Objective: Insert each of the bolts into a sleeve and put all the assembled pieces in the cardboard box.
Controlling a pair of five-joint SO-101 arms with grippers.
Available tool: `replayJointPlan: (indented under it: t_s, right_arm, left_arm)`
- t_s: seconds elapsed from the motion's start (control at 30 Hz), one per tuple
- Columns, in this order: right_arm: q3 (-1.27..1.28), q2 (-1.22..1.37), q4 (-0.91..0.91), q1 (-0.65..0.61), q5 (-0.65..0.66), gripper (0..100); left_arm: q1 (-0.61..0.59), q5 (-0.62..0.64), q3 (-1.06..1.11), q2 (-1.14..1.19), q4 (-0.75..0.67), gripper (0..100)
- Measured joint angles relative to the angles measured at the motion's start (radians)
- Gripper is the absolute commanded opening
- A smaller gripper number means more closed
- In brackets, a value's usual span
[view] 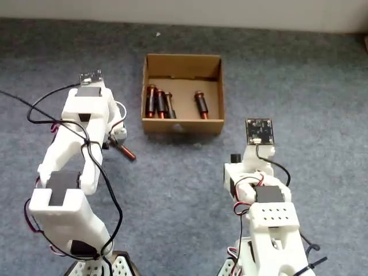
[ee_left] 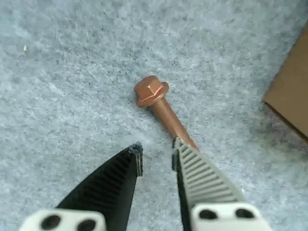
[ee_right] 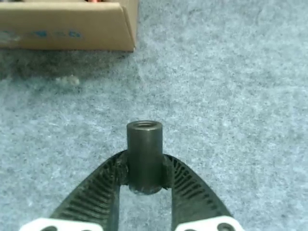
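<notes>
Left end effector [ee_left: 156, 155]: parted slightly, empty, over copper bolt [ee_left: 155, 98] lying on surface [ee_left: 72, 72]. Right end effector [ee_right: 144, 169]: clamped around dark metal sleeve [ee_right: 144, 144].

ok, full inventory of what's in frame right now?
cardboard box: one, brown, far middle of the carpet
assembled pieces: at least three, copper and dark, lying in the box
bolt: one, copper, loose on the carpet beside the box
sleeve: one, dark, upright, off the box's near corner
carpet: one, grey, under everything
left tool: one, black and white, open, at the bolt's tip
right tool: one, black, shut on the sleeve
</notes>
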Motion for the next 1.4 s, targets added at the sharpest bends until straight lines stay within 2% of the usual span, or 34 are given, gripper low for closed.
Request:
replayJointPlan:
  t_s: [0.33,0.63,1.03,1.13,1.3,1.4]
  right_arm:
    - [0.000,0.000,0.000,0.000,0.000,0.9]
    - [0.000,0.000,0.000,0.000,0.000,0.9]
    - [0.000,0.000,0.000,0.000,0.000,0.9]
    - [0.000,0.000,0.000,0.000,0.000,0.9]
    - [0.000,0.000,0.000,0.000,0.000,0.9]
    - [0.000,0.000,0.000,0.000,0.000,0.9]
  left_arm:
    - [-0.021,0.005,-0.037,0.083,-0.011,22]
    - [-0.037,0.003,-0.038,0.084,-0.140,22]
    - [-0.012,0.003,-0.118,0.216,-0.112,22]
    - [-0.011,0.003,-0.127,0.219,-0.101,17]
    - [-0.003,0.003,-0.138,0.219,-0.104,0]
    - [0.006,0.006,-0.144,0.222,-0.107,1]
